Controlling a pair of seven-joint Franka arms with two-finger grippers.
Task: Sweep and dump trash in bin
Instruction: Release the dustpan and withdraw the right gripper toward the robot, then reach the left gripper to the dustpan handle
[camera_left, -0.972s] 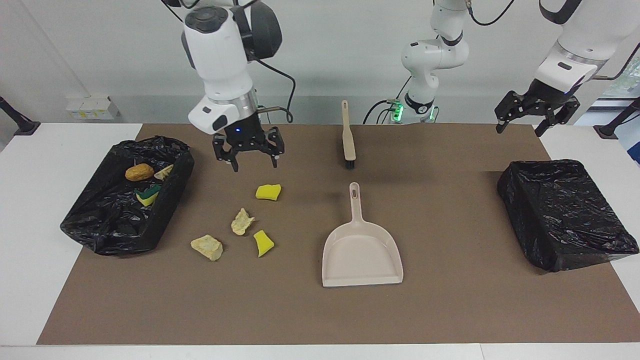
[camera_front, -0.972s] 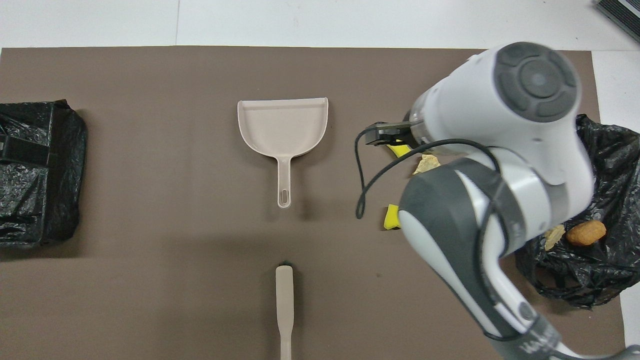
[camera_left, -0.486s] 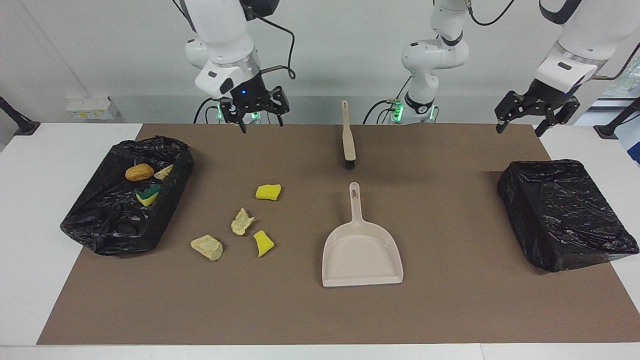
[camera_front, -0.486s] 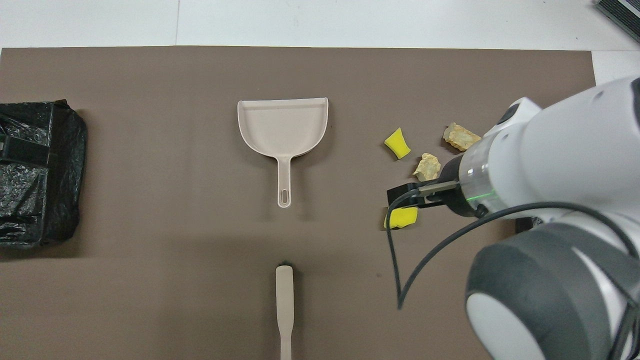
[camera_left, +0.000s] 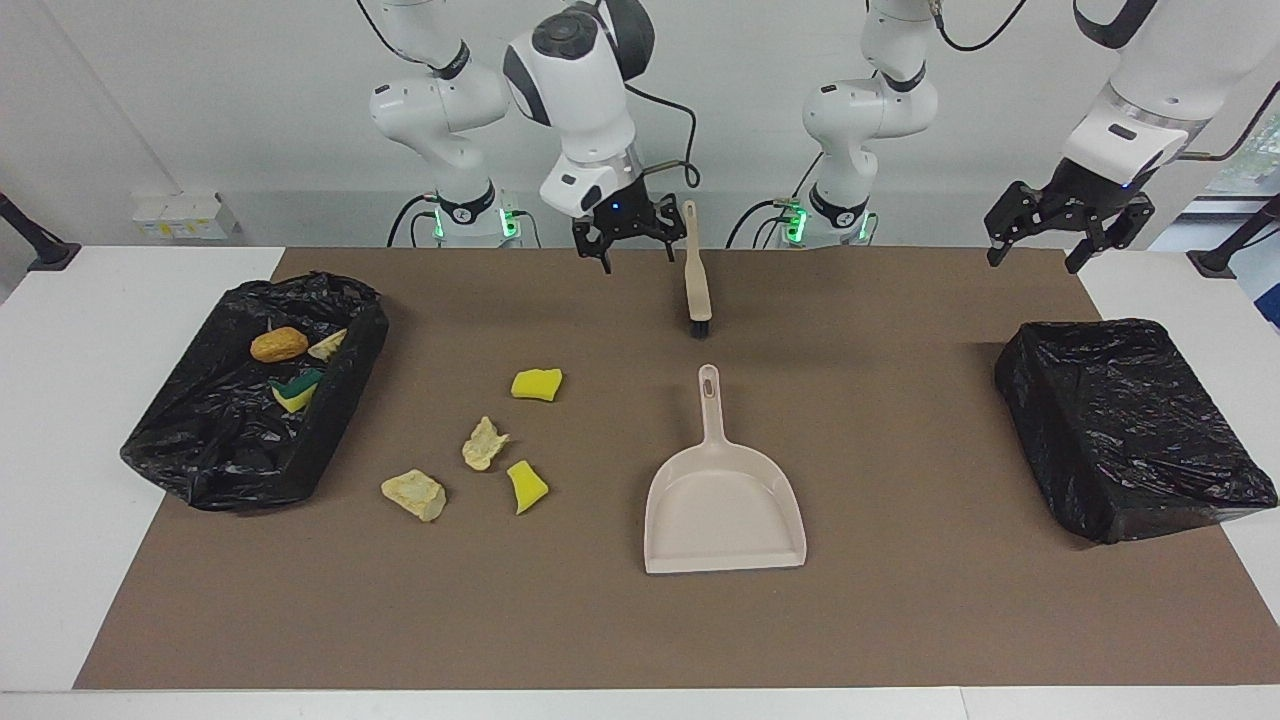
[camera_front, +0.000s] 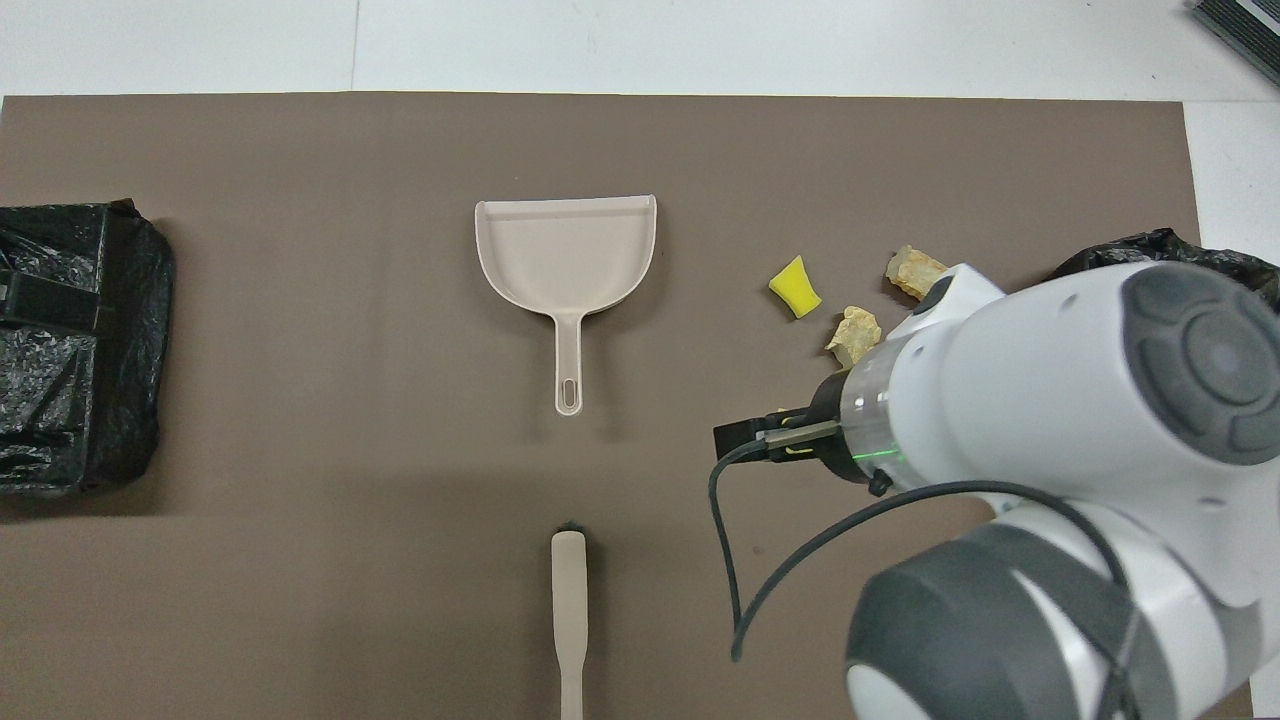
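Beige brush (camera_left: 696, 276), handle toward robots

Second black-bagged bin (camera_left: 1130, 425) sitting closed toward the left arm's end, brown mat (camera_left: 900, 620) covering the white counter (camera_left: 60, 400), white boxes (camera_left: 185, 215) resting by the wall

Brown mat (camera_left: 900, 620) on white table (camera_left: 60, 420)

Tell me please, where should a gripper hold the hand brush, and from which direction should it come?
Probably the brush by its slim bare handle, coming from above with the fingers across its narrow width. It lies flat on the mat, handle toward the robots, dark bristles toward the dustpan. The open right gripper hangs well above the table, off to the side of the handle.
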